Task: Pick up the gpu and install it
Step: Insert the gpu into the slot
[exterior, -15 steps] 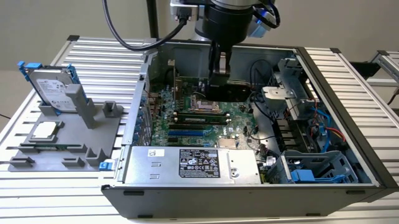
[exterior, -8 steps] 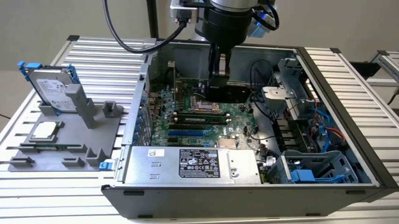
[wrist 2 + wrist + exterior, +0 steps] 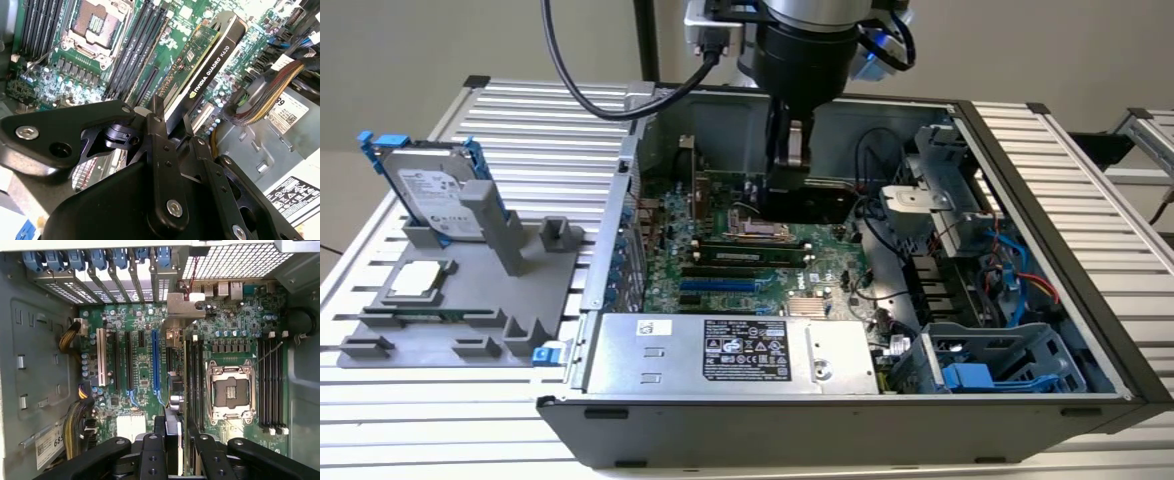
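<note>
The gpu (image 3: 210,55) is a thin card with a green board on one face and a black cooler on the other. My gripper (image 3: 172,117) is shut on its near edge. In the exterior view the gripper (image 3: 787,185) reaches down into the open computer case (image 3: 1041,200) and holds the gpu (image 3: 825,205) over the motherboard (image 3: 747,265). The first wrist view looks along the gpu's edge, with its silver end bracket (image 3: 182,305) toward the case's rear slots and the gripper (image 3: 176,422) clamped on it. The card hangs between the blue slot (image 3: 155,360) and the black memory slots (image 3: 197,375).
An empty processor socket (image 3: 232,392) lies beside the memory slots. Cable bundles (image 3: 270,95) run near the power supply (image 3: 720,350). A drive cage (image 3: 947,190) fills the case's right in the exterior view. Outside, a hard drive (image 3: 434,190) stands on a grey fixture (image 3: 467,290).
</note>
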Tool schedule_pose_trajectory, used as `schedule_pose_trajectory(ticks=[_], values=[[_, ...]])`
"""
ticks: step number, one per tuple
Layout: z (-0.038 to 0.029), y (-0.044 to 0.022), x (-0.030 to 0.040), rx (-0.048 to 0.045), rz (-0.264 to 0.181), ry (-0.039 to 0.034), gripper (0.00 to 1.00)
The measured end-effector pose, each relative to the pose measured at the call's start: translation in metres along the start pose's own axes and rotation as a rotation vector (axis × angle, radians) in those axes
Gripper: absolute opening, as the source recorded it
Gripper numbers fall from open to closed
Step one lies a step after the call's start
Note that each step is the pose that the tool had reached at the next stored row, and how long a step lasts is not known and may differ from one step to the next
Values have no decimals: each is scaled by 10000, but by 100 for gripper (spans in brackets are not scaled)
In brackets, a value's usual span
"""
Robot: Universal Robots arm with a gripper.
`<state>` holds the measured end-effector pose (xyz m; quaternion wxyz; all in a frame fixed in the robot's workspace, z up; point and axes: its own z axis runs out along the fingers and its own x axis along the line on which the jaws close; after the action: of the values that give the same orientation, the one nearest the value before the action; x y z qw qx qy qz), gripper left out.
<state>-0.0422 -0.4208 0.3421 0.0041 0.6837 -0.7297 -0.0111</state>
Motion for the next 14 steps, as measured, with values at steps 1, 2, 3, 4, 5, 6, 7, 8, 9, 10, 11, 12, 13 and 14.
schedule_pose_trajectory(ticks=[1, 2, 3, 4, 5, 6, 7, 8, 9, 10, 11, 12, 13, 14], values=[[6, 0, 0, 0, 0, 4, 0], [11, 0, 0, 1, 0, 7, 0], [16, 0, 0, 1, 0, 12, 0], [21, -1, 0, 1, 0, 16, 0], [26, -1, 0, 1, 0, 21, 0], [32, -1, 0, 1, 1, 25, 0], [38, -1, 0, 2, 0, 27, 0], [43, -1, 0, 2, 1, 31, 0], [48, -1, 0, 2, 1, 36, 0], [53, -1, 0, 2, 0, 38, 0], [57, -1, 0, 2, 1, 38, 0], [61, -1, 0, 2, 1, 39, 0], [65, -1, 0, 3, 1, 41, 0], [70, -2, 1, 3, 1, 43, 0]])
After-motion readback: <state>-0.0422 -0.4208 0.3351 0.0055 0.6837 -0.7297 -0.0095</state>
